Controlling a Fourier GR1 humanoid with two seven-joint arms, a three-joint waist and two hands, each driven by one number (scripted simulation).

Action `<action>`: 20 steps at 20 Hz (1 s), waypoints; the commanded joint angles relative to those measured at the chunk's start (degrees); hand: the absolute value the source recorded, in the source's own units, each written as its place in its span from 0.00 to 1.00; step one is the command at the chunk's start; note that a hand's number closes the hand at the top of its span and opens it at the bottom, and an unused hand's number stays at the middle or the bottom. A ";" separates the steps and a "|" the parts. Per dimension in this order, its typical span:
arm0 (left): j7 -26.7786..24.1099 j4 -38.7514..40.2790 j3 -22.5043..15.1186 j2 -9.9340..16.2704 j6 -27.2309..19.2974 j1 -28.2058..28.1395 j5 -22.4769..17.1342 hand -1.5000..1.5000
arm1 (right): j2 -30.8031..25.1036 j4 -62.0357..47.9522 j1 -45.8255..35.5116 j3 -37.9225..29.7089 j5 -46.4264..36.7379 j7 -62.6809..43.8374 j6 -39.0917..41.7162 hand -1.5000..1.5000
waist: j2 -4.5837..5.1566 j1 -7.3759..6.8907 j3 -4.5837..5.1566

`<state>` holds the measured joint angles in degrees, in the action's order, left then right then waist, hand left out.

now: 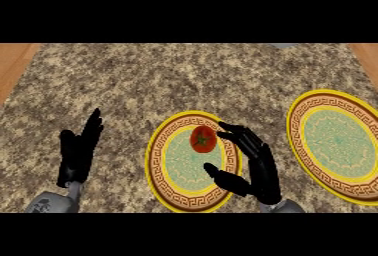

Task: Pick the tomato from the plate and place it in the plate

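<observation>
- The counter (pixel 184 75) has a speckled granite top in brown and beige; strips of wood-toned surface show past its left and right edges.
- The near plate (pixel 166 172), yellow-rimmed with a brown key-pattern band and a pale green centre, sits at the middle of the counter's near edge.
- The tomato (pixel 203 139), red with a green stem, rests on the upper part of this plate.
- The far plate (pixel 332 145), of the same pattern, sits near the counter's right edge, well apart from the first.
- The right robot hand (pixel 255 167) is open over the near plate's right rim; its fingertips are just beside the tomato, thumb spread over the plate.
- The left robot hand (pixel 77 150) rests open, fingers up, towards the counter's near left corner.
</observation>
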<state>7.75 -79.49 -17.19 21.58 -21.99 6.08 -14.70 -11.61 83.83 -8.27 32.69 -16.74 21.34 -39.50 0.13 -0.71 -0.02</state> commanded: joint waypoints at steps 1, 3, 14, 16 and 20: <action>0.91 -0.83 0.08 -0.46 -0.59 -0.59 0.59 0.50 | -1.74 -3.59 -1.75 4.61 -11.86 -8.55 -0.58 0.00 | -0.31 0.45 0.14; 1.16 1.27 0.29 -0.52 -0.35 0.77 0.92 0.50 | -2.99 -5.15 -3.48 4.14 -18.47 -15.63 -1.04 0.00 | -0.36 1.17 0.25; -0.32 -0.54 0.60 -0.97 -1.29 -2.54 2.27 0.50 | -0.90 4.36 -12.94 7.33 -37.32 -53.23 30.40 0.00 | -0.62 1.13 0.23; 1.84 -2.40 1.02 -0.31 -0.01 -2.72 1.03 0.50 | -0.54 5.53 -14.01 6.88 -34.94 -55.98 37.30 0.00 | -0.49 0.79 0.13; 5.19 -6.98 0.20 -0.70 -1.10 -2.77 2.63 0.50 | 4.62 2.03 -15.03 7.65 -36.31 -60.87 42.00 0.00 | -0.25 0.34 0.02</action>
<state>9.64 -82.74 -16.61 21.00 -22.26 3.38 -12.90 -10.24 87.77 -22.62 39.52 -51.91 -34.57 -3.14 -0.31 -0.02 0.11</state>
